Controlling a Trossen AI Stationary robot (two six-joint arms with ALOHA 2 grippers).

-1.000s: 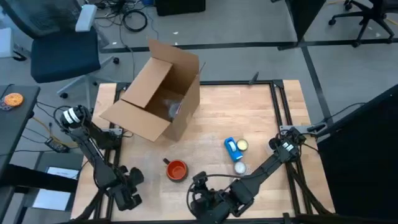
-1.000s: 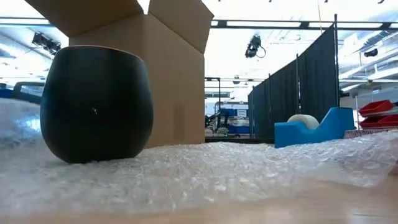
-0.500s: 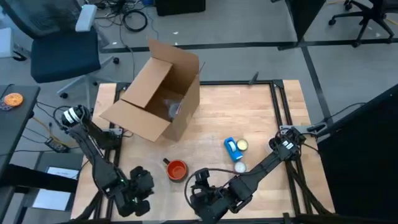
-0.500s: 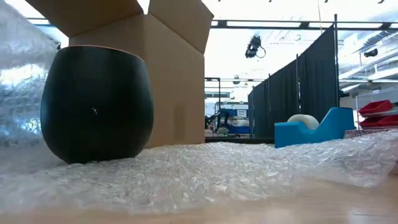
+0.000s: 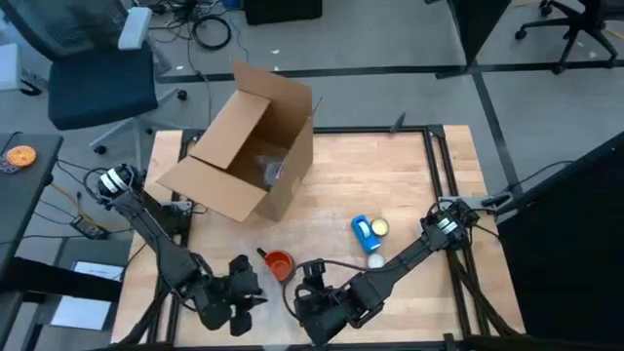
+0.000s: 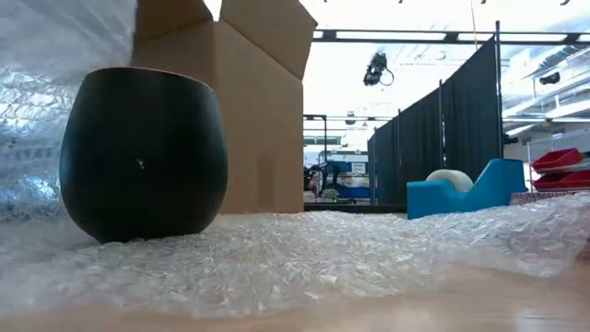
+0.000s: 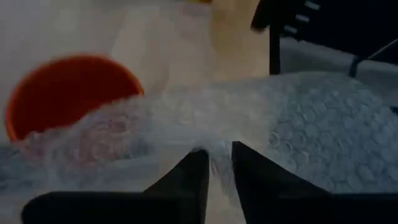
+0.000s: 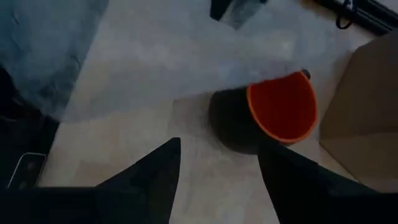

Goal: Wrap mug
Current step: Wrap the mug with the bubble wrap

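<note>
A black mug with an orange inside (image 5: pixel 278 265) stands upright on a bubble wrap sheet (image 6: pixel 323 254) near the table's front edge. The left gripper (image 7: pixel 216 163), fingers clamped on the sheet's edge, holds it raised just beside the mug. The right gripper (image 8: pixel 217 163), fingers apart and empty, hovers on the mug's opposite side.

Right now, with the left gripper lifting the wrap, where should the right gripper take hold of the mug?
Probably the mug's open orange rim, from above: it stands upright, and its rounded black body looks too wide. The right gripper waits open on the side away from the bubble wrap.
</note>
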